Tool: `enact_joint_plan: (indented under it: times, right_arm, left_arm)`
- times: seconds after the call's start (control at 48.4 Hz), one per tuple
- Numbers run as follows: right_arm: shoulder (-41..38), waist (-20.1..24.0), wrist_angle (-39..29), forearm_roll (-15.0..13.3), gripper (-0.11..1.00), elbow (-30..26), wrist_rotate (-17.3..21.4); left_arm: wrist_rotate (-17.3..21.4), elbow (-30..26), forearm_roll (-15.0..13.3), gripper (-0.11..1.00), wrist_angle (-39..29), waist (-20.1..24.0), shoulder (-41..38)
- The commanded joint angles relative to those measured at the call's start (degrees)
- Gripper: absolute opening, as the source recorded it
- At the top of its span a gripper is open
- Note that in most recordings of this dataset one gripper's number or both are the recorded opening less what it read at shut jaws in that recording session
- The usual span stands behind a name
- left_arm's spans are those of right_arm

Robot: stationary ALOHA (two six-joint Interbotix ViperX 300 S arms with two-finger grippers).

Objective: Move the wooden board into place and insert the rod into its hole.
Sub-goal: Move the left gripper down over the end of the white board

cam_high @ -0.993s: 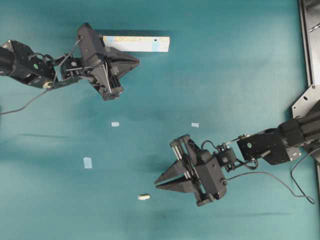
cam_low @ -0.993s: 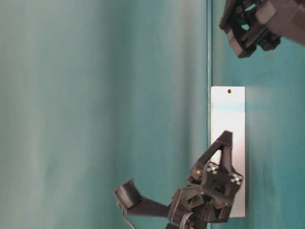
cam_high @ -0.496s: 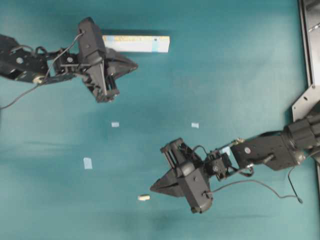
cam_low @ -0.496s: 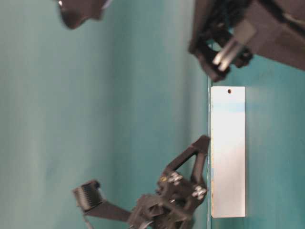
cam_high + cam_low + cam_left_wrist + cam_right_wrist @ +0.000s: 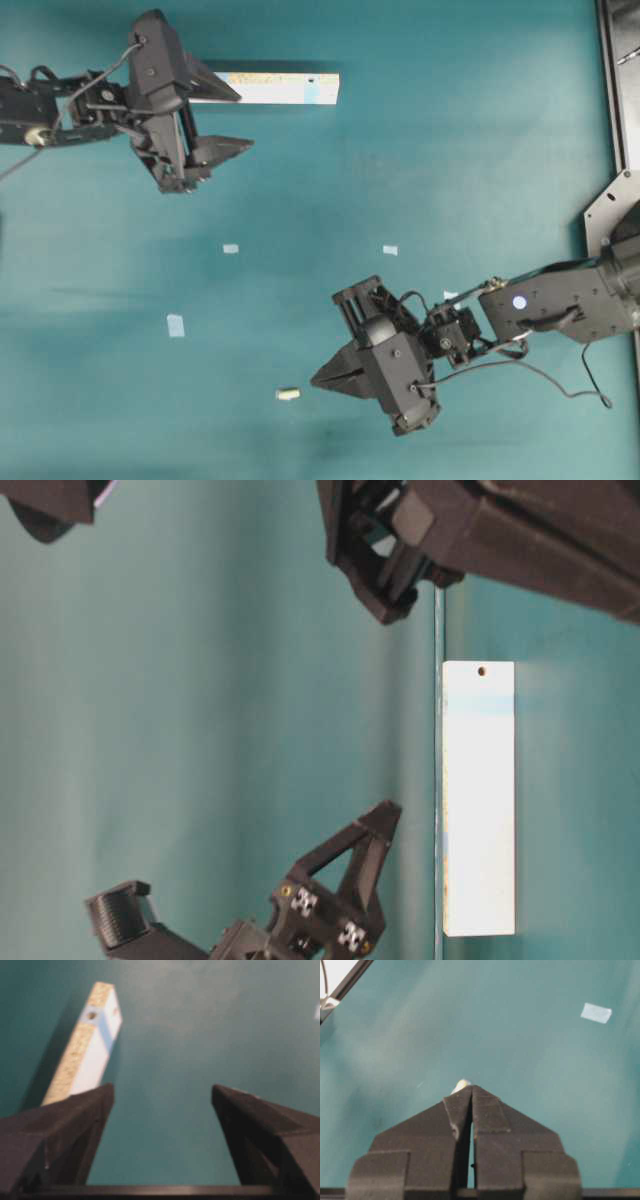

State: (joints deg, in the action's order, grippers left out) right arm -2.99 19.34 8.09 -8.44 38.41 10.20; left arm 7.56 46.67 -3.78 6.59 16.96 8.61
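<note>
Teal table (image 5: 450,130): wooden board (image 5: 285,88) beside wide left jaws; rod (image 5: 288,394) just beyond closed, empty right jaws.

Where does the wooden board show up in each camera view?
Overhead: wooden board at top, left of centre, partly under the left gripper.
Table-level: upright strip at right.
Left wrist: upper left.
Right wrist: not in it.
Shared landmark: the hole by the board's blue end.

pale board (image 5: 275,88), rod (image 5: 288,395) well apart

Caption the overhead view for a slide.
Left tool open beside the wooden board; right tool shut, near the rod.
</note>
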Motion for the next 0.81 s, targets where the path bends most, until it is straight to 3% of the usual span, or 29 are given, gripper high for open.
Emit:
enact_joint_plan:
  times: [0.0, 0.124, 0.31, 0.393, 0.558, 0.786]
  right_arm:
    - [2.0, 0.6, -1.4, -0.2, 0.01, -1.2, 0.2]
    - [2.8, 0.6, -4.7, 0.1, 0.24, -1.8, 0.4]
    - [3.5, 0.6, -10.8, -0.1, 0.79, -4.0, 0.4]
    - [4.2, 0.6, -12.7, -0.1, 0.95, -5.0, 0.4]
    - [5.6, 0.6, -15.7, 0.1, 0.97, -6.5, 0.5]
    - [5.9, 0.6, -19.2, 0.1, 0.97, -7.1, 0.5]
  left_arm:
    - [3.1, -1.9, 0.2, 0.88, -2.8, 2.0, 2.6]
    - [6.5, -2.3, 0.1, 0.88, -5.4, 6.2, 3.3]
    - [10.9, -1.9, 0.1, 0.88, -6.2, 11.5, 1.3]
    - [13.3, -2.3, 0.1, 0.88, -6.2, 12.3, 0.1]
    - [16.1, -3.3, 0.2, 0.88, -6.2, 12.4, -3.1]
    - [16.5, -4.4, 0.1, 0.89, -4.7, 12.3, -8.1]
